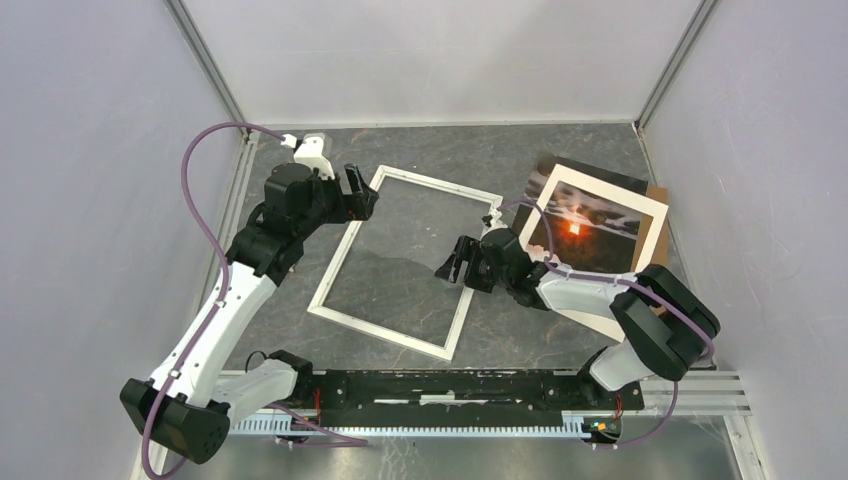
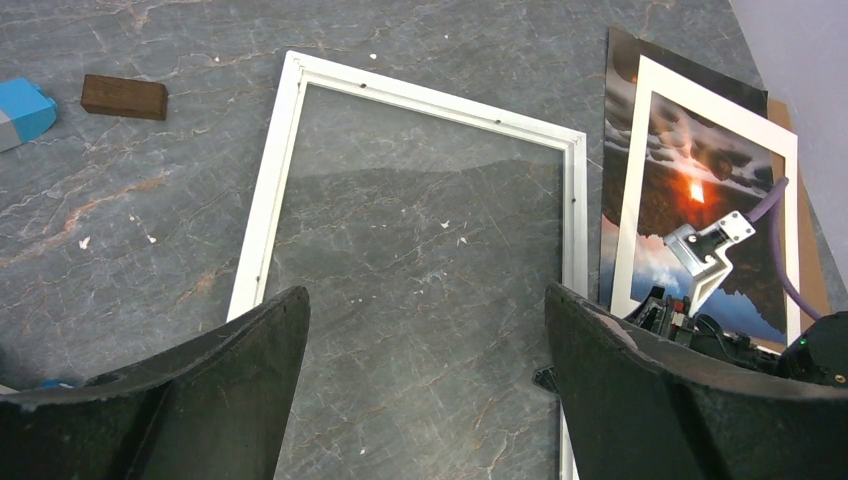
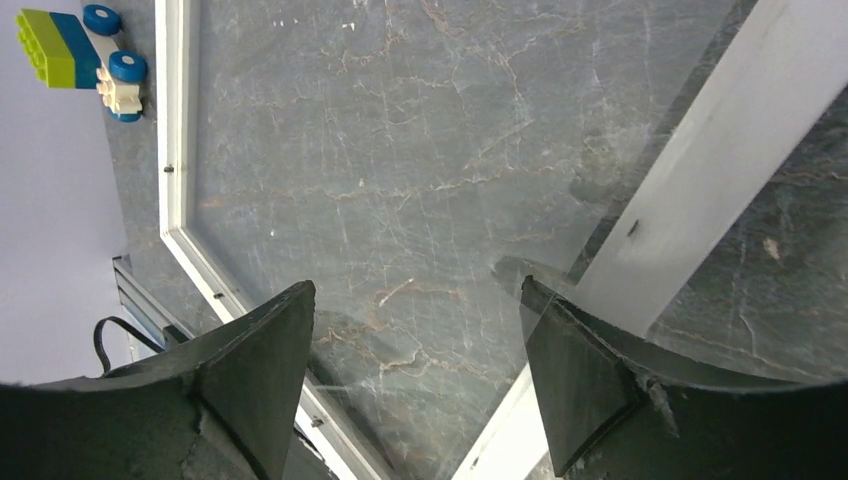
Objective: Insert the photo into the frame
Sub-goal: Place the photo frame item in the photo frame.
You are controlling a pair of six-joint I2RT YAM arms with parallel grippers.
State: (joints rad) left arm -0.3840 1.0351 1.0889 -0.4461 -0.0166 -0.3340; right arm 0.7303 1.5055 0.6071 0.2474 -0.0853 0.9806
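The white frame (image 1: 345,242) lies flat mid-table with the grey surface showing through it. It also shows in the left wrist view (image 2: 268,215) and the right wrist view (image 3: 700,170). The photo (image 1: 600,215), image side up with an orange glow, lies right of the frame, partly on a dark sheet (image 1: 560,165) and a brown backing board (image 1: 657,192). It also shows in the left wrist view (image 2: 700,180). My left gripper (image 1: 362,195) is open and empty above the frame's far left corner (image 2: 425,310). My right gripper (image 1: 462,268) is open and empty over the frame's right edge (image 3: 415,300).
A brown wooden block (image 2: 124,96) and a blue object (image 2: 20,112) lie left of the frame. A toy brick car (image 3: 80,50) sits beyond the frame in the right wrist view. Grey walls enclose the table on three sides.
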